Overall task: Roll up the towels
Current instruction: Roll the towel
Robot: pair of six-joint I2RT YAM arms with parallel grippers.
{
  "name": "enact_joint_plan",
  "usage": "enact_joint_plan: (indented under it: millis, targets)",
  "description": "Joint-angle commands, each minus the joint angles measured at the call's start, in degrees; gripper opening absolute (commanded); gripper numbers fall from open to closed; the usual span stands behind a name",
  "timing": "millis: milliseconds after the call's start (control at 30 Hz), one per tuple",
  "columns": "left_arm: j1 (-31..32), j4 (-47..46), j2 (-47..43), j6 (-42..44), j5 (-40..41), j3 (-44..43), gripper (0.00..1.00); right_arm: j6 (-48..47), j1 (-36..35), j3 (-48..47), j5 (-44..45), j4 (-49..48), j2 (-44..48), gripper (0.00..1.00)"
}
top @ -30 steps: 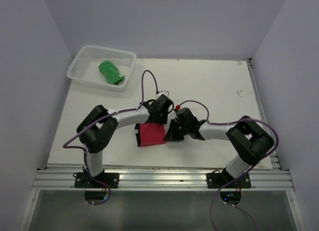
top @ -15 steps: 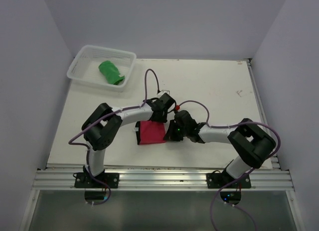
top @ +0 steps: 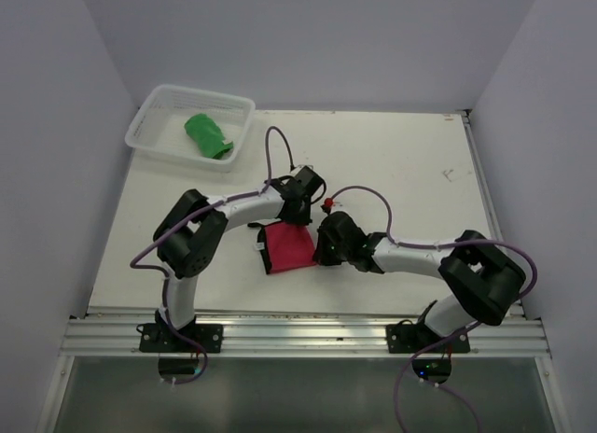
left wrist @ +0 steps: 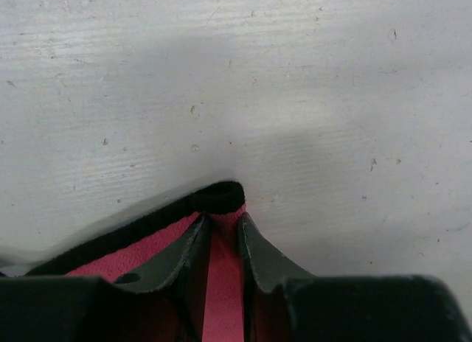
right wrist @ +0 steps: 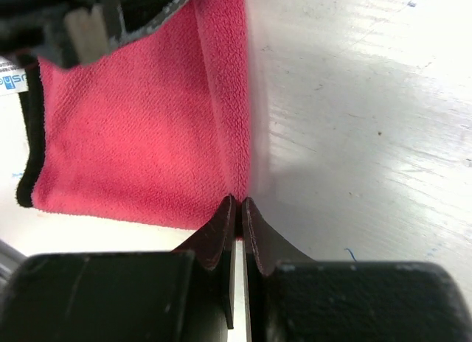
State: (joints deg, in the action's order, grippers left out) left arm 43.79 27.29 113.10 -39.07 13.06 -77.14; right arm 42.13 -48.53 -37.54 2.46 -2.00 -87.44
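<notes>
Left gripper (left wrist: 223, 221) pinches a raised, dark-edged corner of the red towel (top: 287, 251), while the right gripper (right wrist: 238, 203) is pressed shut at that towel's right edge, on the white table (top: 401, 162) whose far-left basket (top: 173, 156) holds the green towel (top: 207, 135).

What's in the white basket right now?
Only the green towel, rolled up, lies in the basket. What its bulk covers on the basket floor cannot be seen.

Matt, nubby cloth on the red towel (right wrist: 140, 128); table (left wrist: 221, 77) scuffed, faintly grained white
</notes>
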Motion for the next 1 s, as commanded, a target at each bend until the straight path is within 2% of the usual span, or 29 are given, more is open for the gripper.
enact_joint_plan:
  millis: [0, 333, 467, 700, 967]
  targets:
    - [-1.95, -2.49, -0.42, -2.59, -1.1, -1.08, 0.24, -3.98, -1.82, -1.66, 5.88, 7.27, 2.44, 0.0]
    - [-3.62, -11.99, -4.29, -6.37, -5.24, 4.9, 0.18, -10.22, -6.04, -4.64, 14.41, 14.91, 5.96, 0.0]
    - [-3.71, -14.45, -5.78, -7.07, -5.59, 6.74, 0.16, -11.89, -8.77, -6.58, 21.51, 19.12, 5.7, 0.0]
    - [-4.41, -19.19, -8.68, -7.69, -5.85, 10.69, 0.13, -13.48, -15.79, -9.48, 33.54, 24.4, 2.28, 0.0]
    - [-5.38, -22.54, -10.88, -7.78, -6.29, 15.79, 0.05, -14.88, -21.68, -13.6, 41.04, 27.75, -3.61, 0.0]
